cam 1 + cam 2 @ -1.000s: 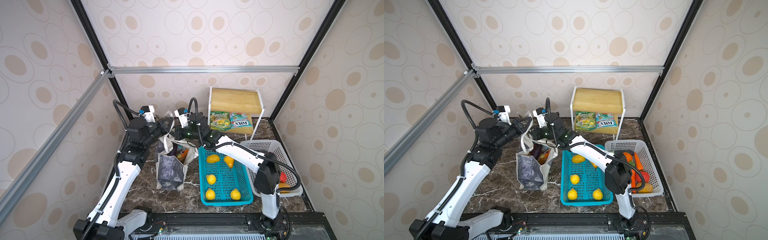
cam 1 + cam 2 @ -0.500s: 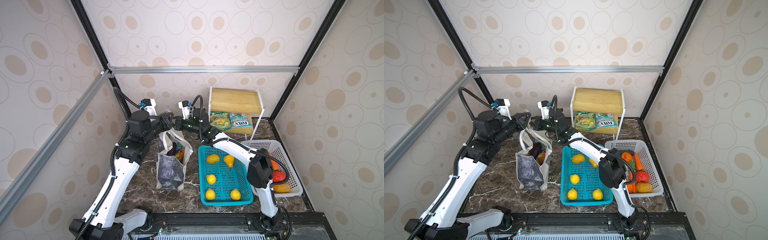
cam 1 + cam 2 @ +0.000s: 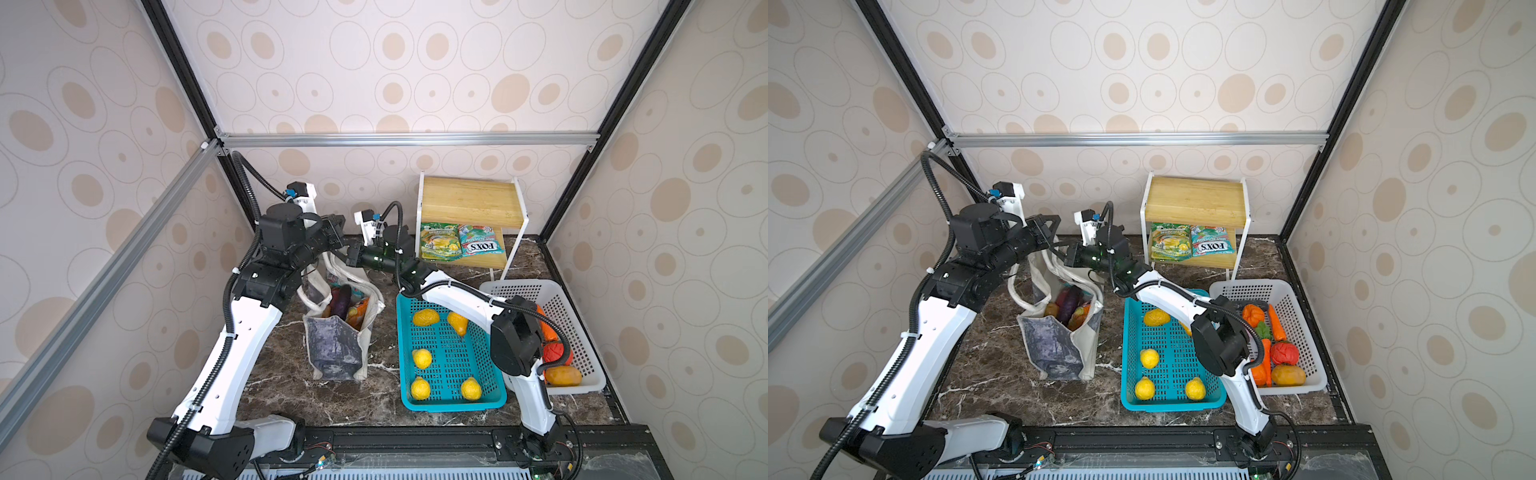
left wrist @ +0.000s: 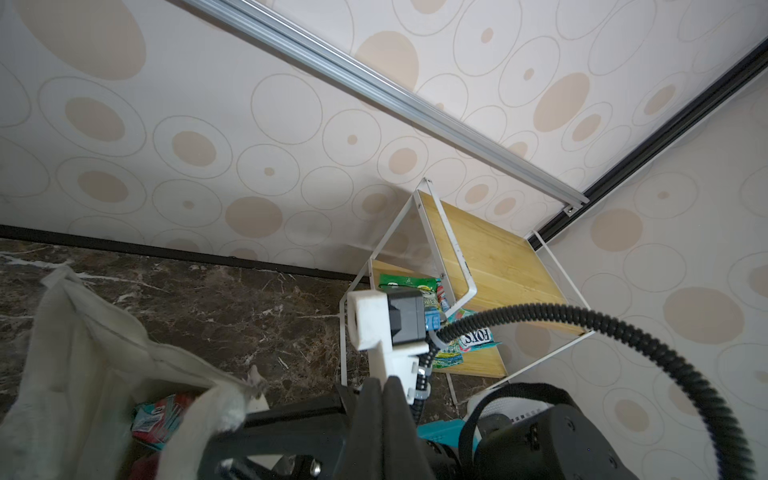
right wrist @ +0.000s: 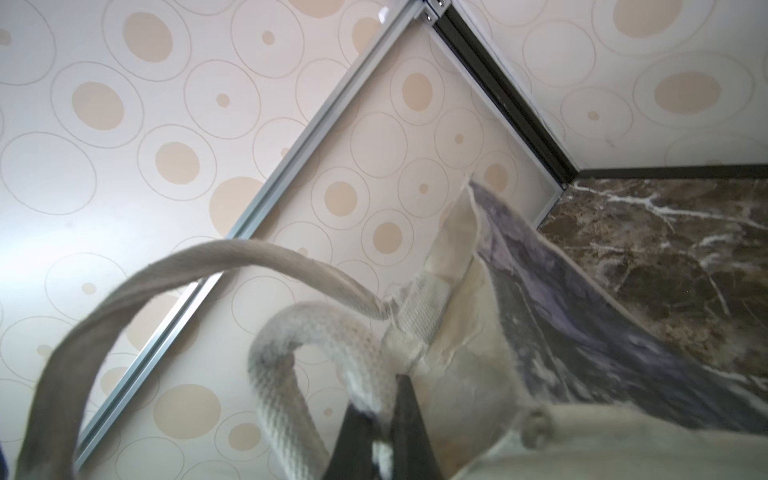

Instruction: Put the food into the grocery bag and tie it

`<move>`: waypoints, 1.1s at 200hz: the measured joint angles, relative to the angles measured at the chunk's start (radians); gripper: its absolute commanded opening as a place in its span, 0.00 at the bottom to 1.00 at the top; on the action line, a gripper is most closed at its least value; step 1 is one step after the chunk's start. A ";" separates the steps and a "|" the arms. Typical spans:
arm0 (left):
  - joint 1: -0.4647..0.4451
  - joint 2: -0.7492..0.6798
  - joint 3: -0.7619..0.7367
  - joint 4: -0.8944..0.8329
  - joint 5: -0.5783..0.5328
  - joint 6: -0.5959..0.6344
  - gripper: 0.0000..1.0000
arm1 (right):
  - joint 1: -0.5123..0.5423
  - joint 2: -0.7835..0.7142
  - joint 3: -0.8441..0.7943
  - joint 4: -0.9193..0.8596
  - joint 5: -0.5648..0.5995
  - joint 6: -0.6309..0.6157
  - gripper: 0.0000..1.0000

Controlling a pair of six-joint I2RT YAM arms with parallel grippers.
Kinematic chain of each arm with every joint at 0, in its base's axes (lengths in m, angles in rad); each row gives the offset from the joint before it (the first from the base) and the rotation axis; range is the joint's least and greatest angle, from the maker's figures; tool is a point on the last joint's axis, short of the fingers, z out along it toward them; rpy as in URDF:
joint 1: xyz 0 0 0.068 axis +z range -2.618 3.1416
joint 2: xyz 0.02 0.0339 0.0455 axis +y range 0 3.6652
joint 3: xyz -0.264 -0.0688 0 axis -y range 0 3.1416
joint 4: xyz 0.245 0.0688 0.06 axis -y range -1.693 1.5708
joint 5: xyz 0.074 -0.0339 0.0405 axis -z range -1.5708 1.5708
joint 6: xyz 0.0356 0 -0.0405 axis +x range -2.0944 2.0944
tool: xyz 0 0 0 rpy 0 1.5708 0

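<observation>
The bag stands on the desk, at 9 o'clock from the teal basket. Its mouth is open, and the food, including an eggplant, is already inside. What remains, by my reading, is the tying.

Both arms meet above the bag's 12 o'clock end. The right end effector is clenched on one woven strap, which loops up out of its jaws. The second strap arcs loose beside it. The left end effector is clenched too, with its jaws pressed together.

To tie well, the right grip should stay firm and low on its strap so the loop has slack. The left should catch the loose strap and carry it across and through that loop, towards 3 o'clock. The pull should be gentle, because a hard tug could tip the soft bag and spill it.

Whether the left jaws pinch any fabric I cannot tell, as the bag's rim lies just beside them and the contact is hidden. In both top views the two wrists cover the crossing point, so I cannot see whether a knot is begun. The lower food in the bag is also out of sight.
</observation>
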 measured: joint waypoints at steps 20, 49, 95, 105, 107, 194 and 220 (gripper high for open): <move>0.000 0.016 -0.001 -0.016 -0.018 0.015 0.03 | 0.002 -0.006 -0.021 -0.008 0.000 -0.006 0.00; 0.013 0.021 0.072 -0.093 -0.093 0.060 0.33 | 0.002 -0.048 -0.034 -0.073 0.023 -0.046 0.00; 0.263 -0.089 0.062 -0.061 -0.009 0.039 0.65 | 0.001 -0.095 -0.037 -0.124 0.060 -0.095 0.00; 0.354 -0.159 -0.035 -0.034 0.031 0.008 0.68 | 0.001 -0.095 -0.037 -0.139 0.065 -0.106 0.00; 0.372 -0.172 -0.056 -0.032 0.039 -0.002 0.68 | 0.001 -0.095 -0.037 -0.142 0.067 -0.108 0.00; 0.747 -0.462 -0.663 0.065 0.209 -0.223 0.96 | 0.002 -0.100 -0.042 -0.200 0.072 -0.139 0.00; 0.751 -0.508 -0.761 0.069 0.235 -0.255 0.99 | 0.002 -0.110 -0.042 -0.240 0.086 -0.162 0.00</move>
